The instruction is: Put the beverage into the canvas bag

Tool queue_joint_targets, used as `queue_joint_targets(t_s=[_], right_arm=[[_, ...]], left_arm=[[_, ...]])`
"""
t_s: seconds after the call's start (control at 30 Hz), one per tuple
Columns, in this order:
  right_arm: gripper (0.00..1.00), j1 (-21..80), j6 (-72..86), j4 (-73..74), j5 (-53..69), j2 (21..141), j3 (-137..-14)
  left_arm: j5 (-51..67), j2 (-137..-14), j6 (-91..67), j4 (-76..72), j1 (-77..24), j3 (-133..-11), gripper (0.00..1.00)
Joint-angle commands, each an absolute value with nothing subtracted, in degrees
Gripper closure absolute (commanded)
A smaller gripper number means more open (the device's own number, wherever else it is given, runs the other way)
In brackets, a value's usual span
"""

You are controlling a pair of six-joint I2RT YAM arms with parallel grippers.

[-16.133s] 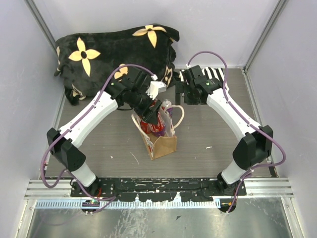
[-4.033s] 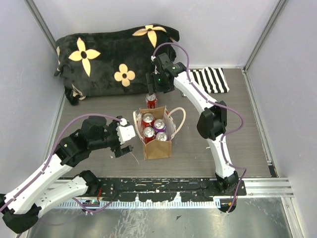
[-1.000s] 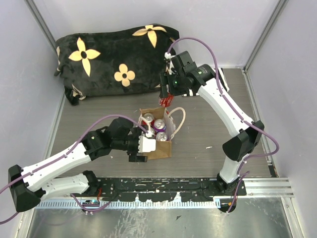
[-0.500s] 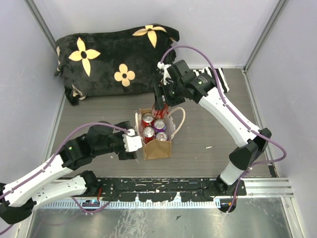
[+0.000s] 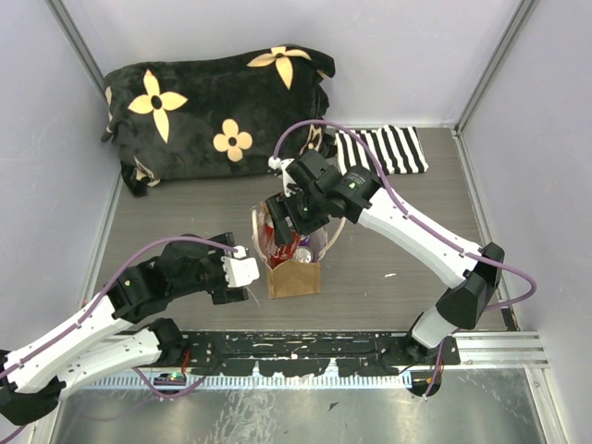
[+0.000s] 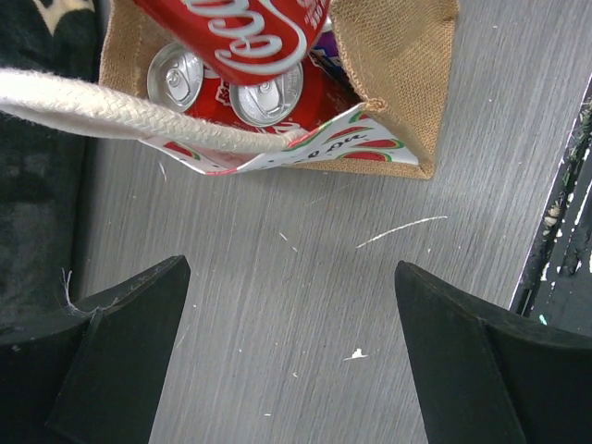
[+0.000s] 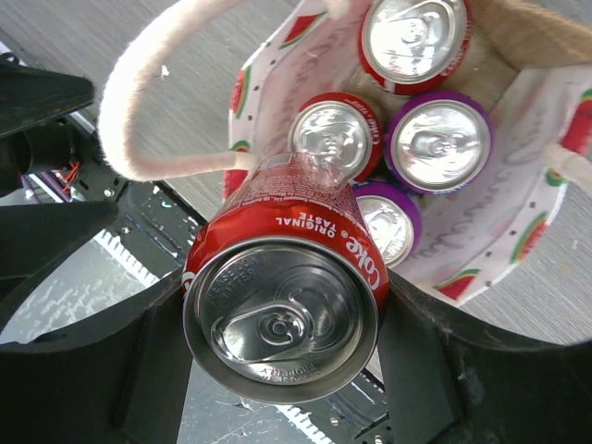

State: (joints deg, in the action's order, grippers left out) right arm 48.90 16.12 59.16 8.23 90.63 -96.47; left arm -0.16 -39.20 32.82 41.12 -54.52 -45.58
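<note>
Red cola can is held tight in the right end effector, just above the left side of the canvas bag in the middle of the bench. Four cans fill most of the bag. The can could bump the cream handle or those tops and tip the bag. The left end effector is wide and empty, near-left of the bag.

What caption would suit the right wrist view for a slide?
Right gripper holds a red cola can over the canvas bag with four cans inside.
</note>
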Motion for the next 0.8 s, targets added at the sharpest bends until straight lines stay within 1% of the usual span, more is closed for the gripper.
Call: queue_joint_targets(t_s=[0.0, 0.27, 0.53, 0.77], right_arm=[[0.99, 51.26, 18.61, 52.01, 7.76, 88.86, -96.46], [0.99, 53.87, 20.23, 50.87, 5.69, 88.42, -93.35], [0.99, 53.88, 19.52, 49.96, 0.29, 90.02, -96.9], [0.99, 53.88, 18.11, 49.7, 3.52, 95.55, -99.79]], left_arm=[[-0.85, -38.89, 32.21, 38.96, -54.43, -44.38, 0.0], [-1.02, -37.72, 30.99, 38.52, -54.33, -42.97, 0.0], [-1.03, -37.37, 31.03, 38.51, -54.24, -42.73, 0.0], [-1.44, -37.13, 31.59, 38.39, -54.23, -42.47, 0.0]])
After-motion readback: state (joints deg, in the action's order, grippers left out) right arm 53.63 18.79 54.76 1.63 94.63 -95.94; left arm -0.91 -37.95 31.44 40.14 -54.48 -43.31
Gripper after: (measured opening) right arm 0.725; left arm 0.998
